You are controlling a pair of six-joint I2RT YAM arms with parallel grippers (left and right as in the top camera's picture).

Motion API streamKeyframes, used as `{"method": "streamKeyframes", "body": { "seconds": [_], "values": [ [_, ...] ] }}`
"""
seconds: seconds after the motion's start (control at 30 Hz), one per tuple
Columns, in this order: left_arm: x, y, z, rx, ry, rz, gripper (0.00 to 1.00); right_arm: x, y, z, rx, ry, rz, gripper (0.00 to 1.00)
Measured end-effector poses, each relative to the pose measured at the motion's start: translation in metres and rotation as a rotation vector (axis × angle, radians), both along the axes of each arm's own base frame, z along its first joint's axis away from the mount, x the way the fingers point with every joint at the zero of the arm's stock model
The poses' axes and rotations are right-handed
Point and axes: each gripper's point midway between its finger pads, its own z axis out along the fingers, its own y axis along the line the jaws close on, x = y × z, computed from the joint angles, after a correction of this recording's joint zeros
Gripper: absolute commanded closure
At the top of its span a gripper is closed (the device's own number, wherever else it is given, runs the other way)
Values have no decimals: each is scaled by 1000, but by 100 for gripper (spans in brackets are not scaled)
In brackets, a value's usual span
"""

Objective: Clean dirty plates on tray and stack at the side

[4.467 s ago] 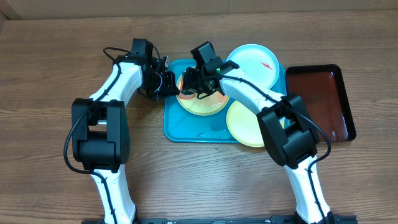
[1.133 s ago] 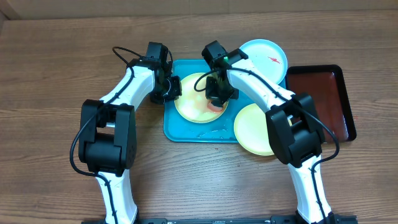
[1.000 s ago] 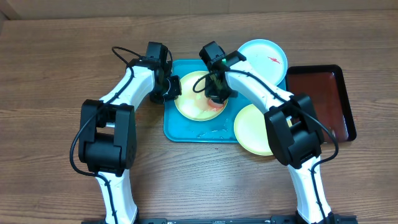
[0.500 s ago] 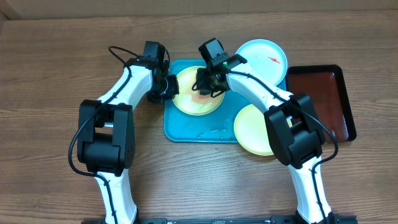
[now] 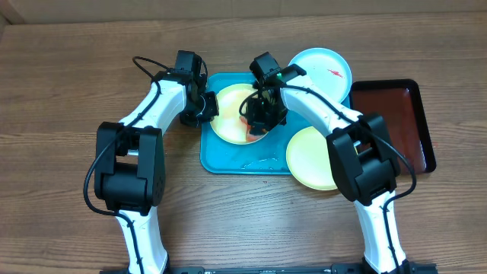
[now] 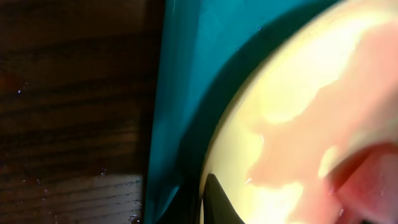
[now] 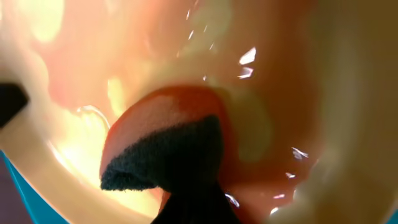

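A pale yellow plate (image 5: 228,116) lies on the teal tray (image 5: 217,156), smeared pinkish-red over its middle. My left gripper (image 5: 204,106) is shut on its left rim; one black fingertip (image 6: 219,200) lies on the plate (image 6: 292,81) in the left wrist view. My right gripper (image 5: 259,118) is shut on an orange sponge with a dark scouring face (image 7: 163,152), pressed onto the wet plate's inside. A light blue plate (image 5: 323,72) with a red smear sits at the tray's far right corner. Another yellow plate (image 5: 313,158) overlaps the tray's near right corner.
A dark red-black tray (image 5: 396,122) lies to the right on the wooden table (image 5: 61,91). Water drops glisten on the teal tray's near part (image 5: 255,162). The teal tray's rim (image 6: 180,93) runs beside the wood in the left wrist view.
My right gripper has moved the sponge from the plate's far left part back toward its middle and right. The left gripper has kept its hold on the rim.
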Motion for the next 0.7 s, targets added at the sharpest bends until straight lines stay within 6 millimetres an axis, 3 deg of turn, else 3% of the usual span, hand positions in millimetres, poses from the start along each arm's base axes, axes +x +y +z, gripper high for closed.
{"method": "streamKeyframes", "body": {
  "seconds": [0.17, 0.47, 0.57, 0.7],
  "values": [
    [0, 0, 0, 0, 0, 1, 96, 26, 4, 8, 69, -98, 27, 96],
    [0, 0, 1, 0, 0, 0, 96, 19, -1, 37, 152, -19, 48, 96],
    [-1, 1, 3, 5, 8, -3, 96, 21, -19, 61, 156, -30, 16, 96],
    [-2, 4, 8, 26, 22, -7, 96, 26, -65, 119, 142, -98, -67, 96]
  ]
}}
